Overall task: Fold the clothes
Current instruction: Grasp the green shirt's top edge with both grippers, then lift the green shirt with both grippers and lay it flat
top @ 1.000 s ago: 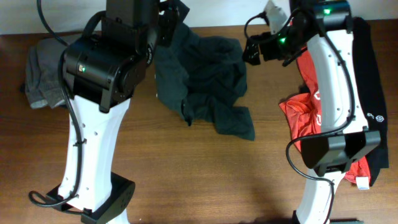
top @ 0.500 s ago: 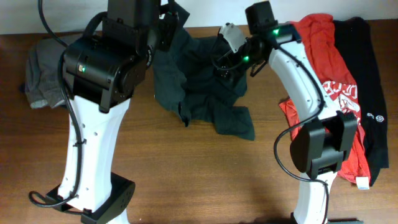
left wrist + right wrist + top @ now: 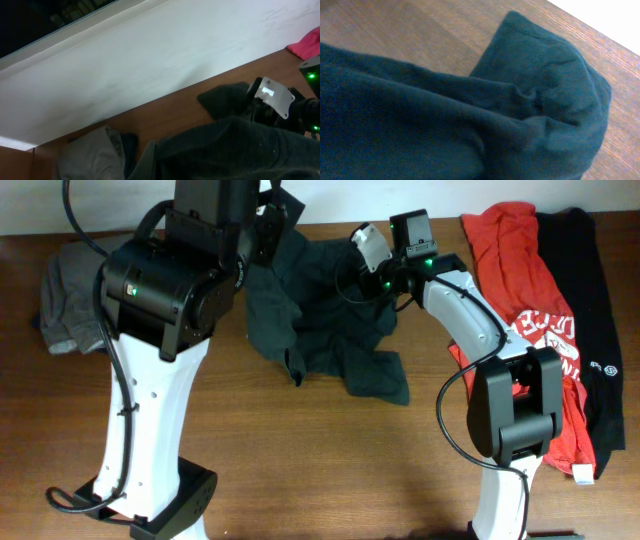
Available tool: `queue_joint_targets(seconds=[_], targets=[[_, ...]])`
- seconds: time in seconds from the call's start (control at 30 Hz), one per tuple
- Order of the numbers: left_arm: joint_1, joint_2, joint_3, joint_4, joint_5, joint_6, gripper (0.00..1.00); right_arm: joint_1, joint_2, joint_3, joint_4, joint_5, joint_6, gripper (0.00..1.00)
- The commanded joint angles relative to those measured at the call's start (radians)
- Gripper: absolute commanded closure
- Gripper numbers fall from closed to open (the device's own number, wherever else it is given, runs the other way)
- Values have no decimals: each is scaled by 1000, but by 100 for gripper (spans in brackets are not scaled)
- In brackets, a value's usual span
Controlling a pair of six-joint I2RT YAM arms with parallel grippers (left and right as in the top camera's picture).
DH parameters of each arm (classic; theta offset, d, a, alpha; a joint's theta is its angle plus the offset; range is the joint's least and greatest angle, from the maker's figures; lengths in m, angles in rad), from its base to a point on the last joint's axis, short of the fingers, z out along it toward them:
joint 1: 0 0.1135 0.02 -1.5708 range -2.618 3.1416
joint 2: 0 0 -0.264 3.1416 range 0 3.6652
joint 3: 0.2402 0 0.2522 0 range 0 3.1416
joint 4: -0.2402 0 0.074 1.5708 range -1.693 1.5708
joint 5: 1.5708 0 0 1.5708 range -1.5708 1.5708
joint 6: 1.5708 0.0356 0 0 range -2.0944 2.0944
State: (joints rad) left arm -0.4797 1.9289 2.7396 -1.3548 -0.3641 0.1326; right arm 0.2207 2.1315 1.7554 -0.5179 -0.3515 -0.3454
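Wood table (image 3: 300, 470) with a crumpled dark green shirt (image 3: 330, 330) at top middle, soft limp light knit that will sag, best taken at corners or hem; left gripper (image 3: 272, 210) clamped on its raised top-left corner, right gripper (image 3: 368, 272) closed, seemingly pinching the puckered top-right edge.

Your white-shelled, black-jointed left arm (image 3: 150, 390) rises from its base at the near edge and stretches toward the far side, its bulky black elbow housing lifted high. At its tip, the black two-finger left gripper (image 3: 272, 210) has its jaws pressed together. Your white-and-black right arm (image 3: 470, 315) folds at a black elbow and leans inward, with green lights glowing at the wrist. The black two-finger right gripper (image 3: 368, 278) points downward, jaws closed.
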Motion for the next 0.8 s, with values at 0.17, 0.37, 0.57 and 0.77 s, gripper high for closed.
queue_joint_targets(seconds=[0.17,0.37,0.57,0.77], targets=[[55,-11,11,29,-173,-11,99,-93,-46,87,-90,53,146,96],[184,-11,11,144,-187,-3,99,-171,-145,293,-342,70,145,96],[288,-23,11,196,-186,-4,100,-224,-220,551,-601,111,145,96],[293,-96,11,196,-187,31,99,-235,-272,800,-807,121,145,96]])
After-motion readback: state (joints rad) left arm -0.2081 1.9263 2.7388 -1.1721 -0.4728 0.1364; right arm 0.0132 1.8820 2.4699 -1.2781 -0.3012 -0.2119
